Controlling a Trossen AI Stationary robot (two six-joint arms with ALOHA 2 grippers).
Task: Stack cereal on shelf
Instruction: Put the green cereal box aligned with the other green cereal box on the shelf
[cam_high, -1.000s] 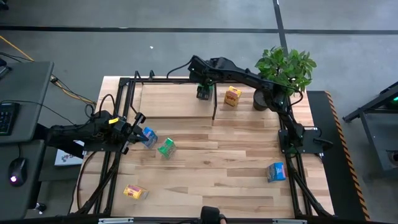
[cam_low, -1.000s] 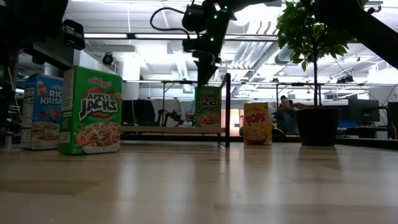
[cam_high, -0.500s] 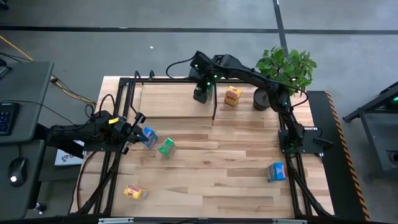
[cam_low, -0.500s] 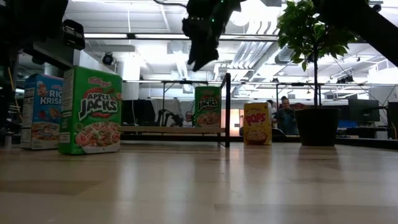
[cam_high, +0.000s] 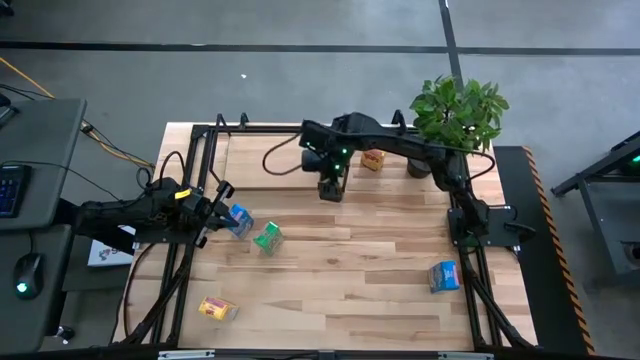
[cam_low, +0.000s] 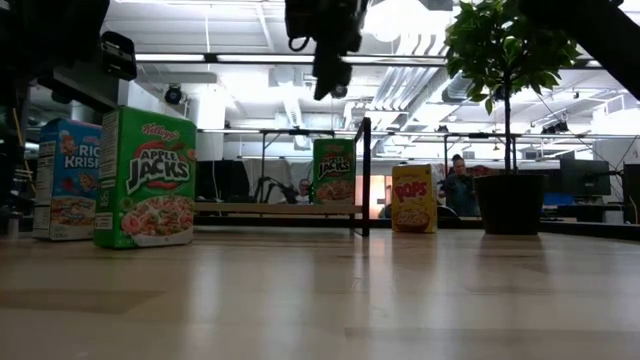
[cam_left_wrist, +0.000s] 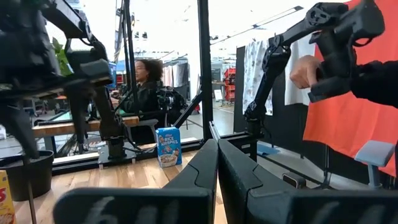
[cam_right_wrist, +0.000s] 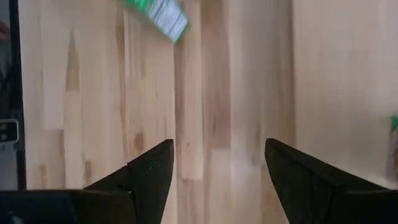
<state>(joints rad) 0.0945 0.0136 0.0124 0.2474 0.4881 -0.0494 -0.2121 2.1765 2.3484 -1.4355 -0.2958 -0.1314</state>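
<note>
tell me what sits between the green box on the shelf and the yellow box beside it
The shelf's upright black divider stands between the green box and the yellow box; the low view shows it plainly.

I see a striped wooden table (cam_high: 340, 270) carrying a shelf (cam_high: 270, 160) at its far edge. On the tabletop: a blue box (cam_high: 239, 220) beside a green box (cam_high: 267, 237), another blue box (cam_high: 444, 276), a yellow box (cam_high: 217, 309). A potted plant (cam_high: 455, 120) stands by a second yellow box (cam_high: 374, 159).
</note>
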